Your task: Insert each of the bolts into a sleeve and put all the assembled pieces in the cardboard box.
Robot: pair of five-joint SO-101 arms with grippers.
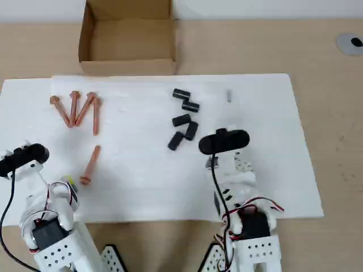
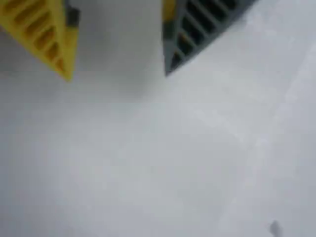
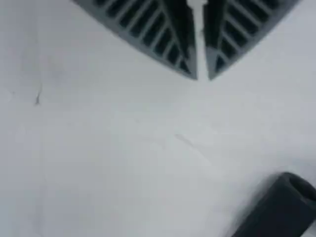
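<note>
Several copper bolts (image 1: 76, 107) lie fanned out at the far left of the white sheet, and one more bolt (image 1: 91, 164) lies alone nearer the front. Several black sleeves (image 1: 184, 120) are scattered near the sheet's middle. The cardboard box (image 1: 127, 59) stands open beyond the sheet's far edge. My left gripper (image 2: 118, 76) hangs open over bare sheet, with nothing between its yellow and dark fingers. My right gripper (image 3: 202, 78) is shut, holding nothing, just above the sheet with one black sleeve (image 3: 279, 207) lying close by.
The left arm (image 1: 34, 170) sits at the front left, the right arm (image 1: 232, 170) at the front centre. A small grey piece (image 1: 228, 96) lies on the sheet's far right part. A grey disc (image 1: 349, 43) rests on the wooden table's far right corner.
</note>
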